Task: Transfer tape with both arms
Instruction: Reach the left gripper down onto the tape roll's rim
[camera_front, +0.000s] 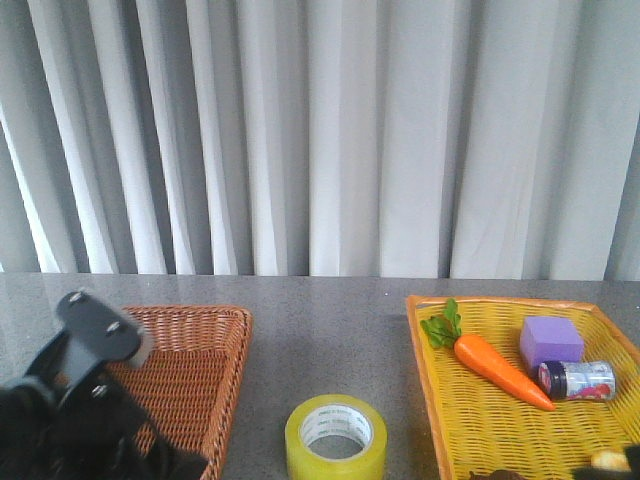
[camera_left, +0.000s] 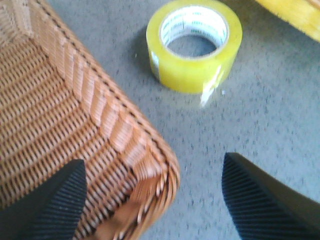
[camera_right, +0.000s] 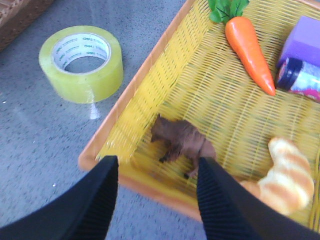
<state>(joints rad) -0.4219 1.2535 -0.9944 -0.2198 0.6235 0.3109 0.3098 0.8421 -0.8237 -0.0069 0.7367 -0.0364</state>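
On the right side of the grey table (camera_front: 330, 310) sits a yellow woven basket (camera_front: 470, 420) holding a toy carrot (camera_front: 497, 369) with green leaves, a purple block (camera_front: 550, 340), and a small jar (camera_front: 578, 380) lying on its side just beside that block; the right wrist view also shows a brown toy animal (camera_right: 182, 141) and a striped bread-like piece (camera_right: 282, 175) near the basket's close corner, though both are blurred and hard to name further. On the left sits a brown wicker basket (camera_front: 215, 350), with nothing visible on the part of its floor that shows. Between the two baskets, lying flat on the table with its white printed core facing up, is the tape (camera_front: 336, 436), touching neither. The left gripper (camera_left: 152, 200) hangs wide open and empty over the brown basket's corner, one finger above the weave and one above the table. The right gripper (camera_right: 157, 192) is likewise spread and empty above the yellow basket's edge. The left arm (camera_front: 85, 400) hides part of the brown basket, and the front view cuts off the tape's lower edge. Grey curtains (camera_front: 320, 130) hang behind.
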